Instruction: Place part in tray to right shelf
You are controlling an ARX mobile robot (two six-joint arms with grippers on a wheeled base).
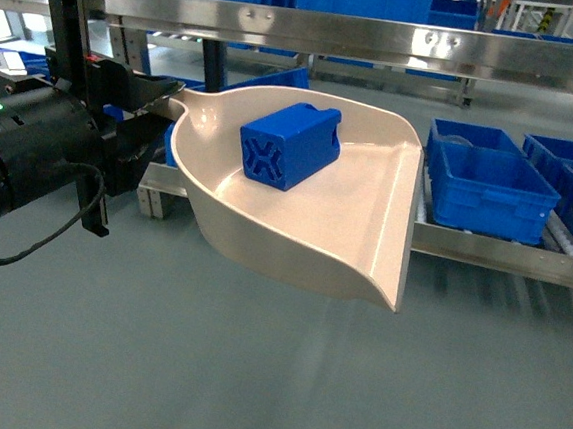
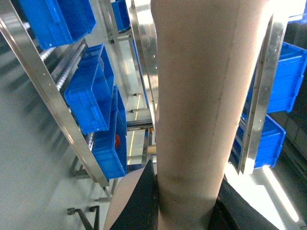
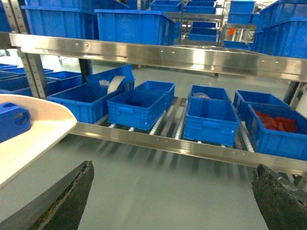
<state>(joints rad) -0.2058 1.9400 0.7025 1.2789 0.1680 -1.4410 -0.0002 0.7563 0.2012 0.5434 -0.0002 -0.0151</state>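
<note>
Right now, left gripper [image 1: 161, 98] clamps part [image 1: 291, 145]-bearing tray [image 1: 365, 231].

1. Head view: looks forward and slightly down, close on the cream plastic dustpan-shaped tray [image 1: 296, 215] carrying the small bright-blue plastic block [image 1: 290, 145]; the stainless-steel roller shelf [image 1: 484, 254] lies beyond.
2. Left wrist view: rolled sideways, pressed right against the tray's beige handle [image 2: 206, 96], which fills mid-frame; shelf rails [image 2: 53, 96] run diagonally.
3. Right wrist view: looks level at the shelf [image 3: 192, 148] from near, dark fingertips [image 3: 62, 201] at the bottom corners.
4. Shared: tray edge [image 3: 43, 129] and block [image 3: 13, 122] at far left of the right wrist view; blue plastic crates [image 3: 136, 108] in all three views.
</note>
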